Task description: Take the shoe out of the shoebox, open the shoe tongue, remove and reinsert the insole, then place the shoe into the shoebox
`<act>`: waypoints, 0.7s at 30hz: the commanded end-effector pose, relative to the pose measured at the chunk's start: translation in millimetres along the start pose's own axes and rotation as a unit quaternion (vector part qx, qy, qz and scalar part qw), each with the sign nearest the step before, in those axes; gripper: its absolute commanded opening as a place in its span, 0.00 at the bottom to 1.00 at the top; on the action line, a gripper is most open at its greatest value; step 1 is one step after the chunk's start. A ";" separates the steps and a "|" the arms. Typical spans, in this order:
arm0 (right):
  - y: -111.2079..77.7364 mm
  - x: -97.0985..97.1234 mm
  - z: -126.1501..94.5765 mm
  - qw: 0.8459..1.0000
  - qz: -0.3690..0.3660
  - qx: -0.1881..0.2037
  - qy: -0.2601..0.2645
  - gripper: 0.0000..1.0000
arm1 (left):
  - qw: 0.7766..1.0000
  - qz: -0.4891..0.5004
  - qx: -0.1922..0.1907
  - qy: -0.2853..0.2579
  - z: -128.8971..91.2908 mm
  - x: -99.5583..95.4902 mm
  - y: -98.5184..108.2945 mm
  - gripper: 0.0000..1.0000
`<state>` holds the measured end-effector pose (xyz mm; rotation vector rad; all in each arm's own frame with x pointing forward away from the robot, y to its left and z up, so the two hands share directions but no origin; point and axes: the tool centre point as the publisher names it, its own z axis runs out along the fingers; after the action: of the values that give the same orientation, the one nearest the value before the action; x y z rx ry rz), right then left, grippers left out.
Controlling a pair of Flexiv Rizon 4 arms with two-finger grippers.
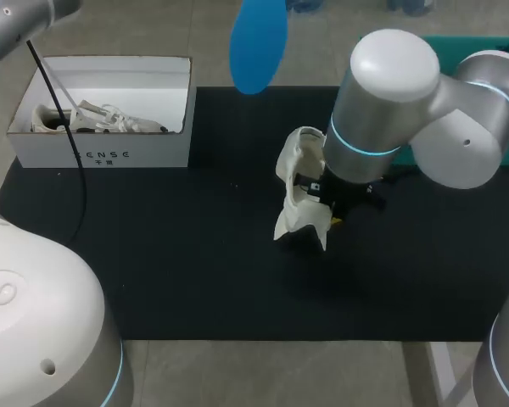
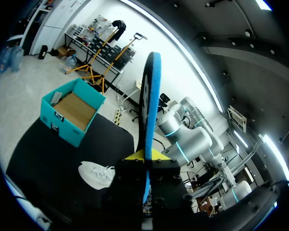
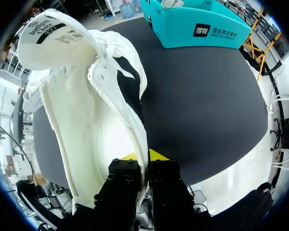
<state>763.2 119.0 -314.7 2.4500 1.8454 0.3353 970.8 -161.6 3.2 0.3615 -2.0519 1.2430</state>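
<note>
Insole out, reinsertion pending. The right tool (image 3: 142,157), closed on the shoe's side wall, holds the shoe (image 1: 301,191) above the middle of the desk (image 1: 195,280), its tongue folded back. The left tool (image 2: 145,155), clamped on the blue insole (image 1: 259,42), holds it high and well apart from the shoe. Advisable: bring the insole toe-first to the opening and slide it in at a slant while the shoe is kept steady.

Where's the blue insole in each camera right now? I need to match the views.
Head view: the blue insole is at the top middle of the picture.
Left wrist view: it stands upright, clamped between the left claw's fingers.
Right wrist view: not in it.
Shared landmark: the white shoe, in all three views, held by the right claw.
</note>
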 end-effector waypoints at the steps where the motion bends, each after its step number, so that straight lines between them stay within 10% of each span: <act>1: -5.2 7.4 20.3 1.000 -0.005 0.006 -0.002 0.00 | 1.000 0.000 0.001 0.000 0.2 0.2 1.0 0.00; 21: -35.9 13.7 74.4 0.999 -0.028 0.019 -0.039 0.00 | 1.000 0.000 0.001 0.000 0.2 0.2 1.0 0.00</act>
<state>747.2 141.0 -384.2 2.3959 1.9064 0.2030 970.8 -161.7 3.2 0.3615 -2.0519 1.2431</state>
